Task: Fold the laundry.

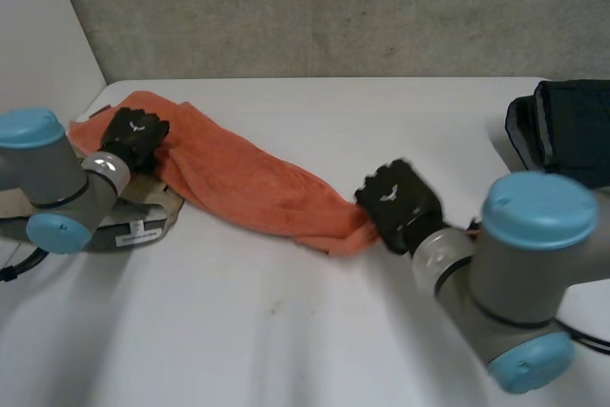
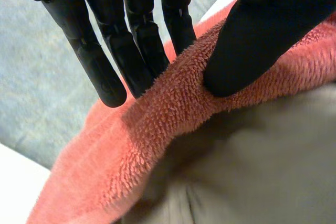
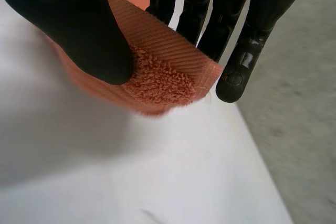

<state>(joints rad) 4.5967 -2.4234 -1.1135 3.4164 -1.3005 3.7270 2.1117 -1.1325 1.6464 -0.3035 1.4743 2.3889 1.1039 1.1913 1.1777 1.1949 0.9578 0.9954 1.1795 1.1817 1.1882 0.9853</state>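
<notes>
As hands (image 1: 133, 136) (image 1: 398, 199) pinch towel (image 1: 250, 183), dark clothes (image 1: 574, 131) sit aside.

A white table (image 1: 286, 331) spreads across the foreground, evenly lit. Behind its far edge rises a rough grey wall (image 1: 334, 7) (mottled, like bare concrete). It meets a plain white wall (image 1: 38, 35) at the left corner.

Head camera looks down on the table (image 1: 286, 331) from behind — wrist cameras sit close to the shared towel (image 1: 248, 178).
</notes>
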